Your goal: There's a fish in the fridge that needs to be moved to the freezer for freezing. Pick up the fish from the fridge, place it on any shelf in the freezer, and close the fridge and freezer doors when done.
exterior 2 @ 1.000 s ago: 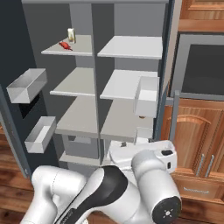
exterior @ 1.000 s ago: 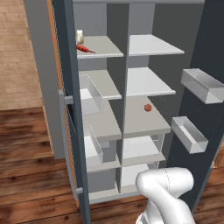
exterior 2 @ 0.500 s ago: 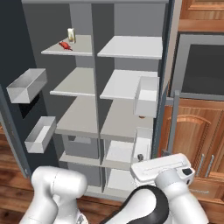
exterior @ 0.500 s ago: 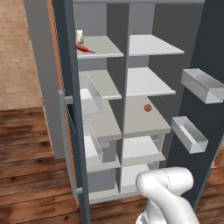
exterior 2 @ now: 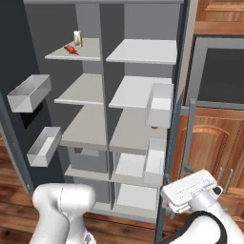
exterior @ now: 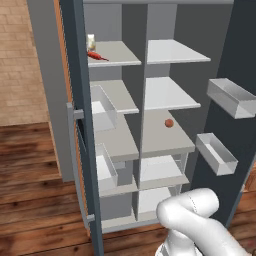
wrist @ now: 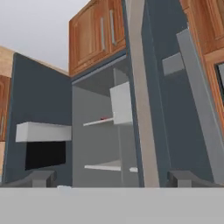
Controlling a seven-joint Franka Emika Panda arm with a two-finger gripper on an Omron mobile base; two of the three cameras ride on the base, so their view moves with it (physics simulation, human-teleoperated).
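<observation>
Fingers [wrist: 112, 179] apart, perhaps near open fridge [wrist: 105, 131]

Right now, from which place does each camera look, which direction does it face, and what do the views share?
Left base view: behind the arm to its left, facing the open appliance; the left door in front, white arm at lower right.
Right base view: behind to its right, facing the same shelves; the right door's edge, arm at lower left.
Hand view: low, looking up past the right door's edge; open end effector at the bottom.
Shared: both base views show the red item on the top shelf.
</observation>
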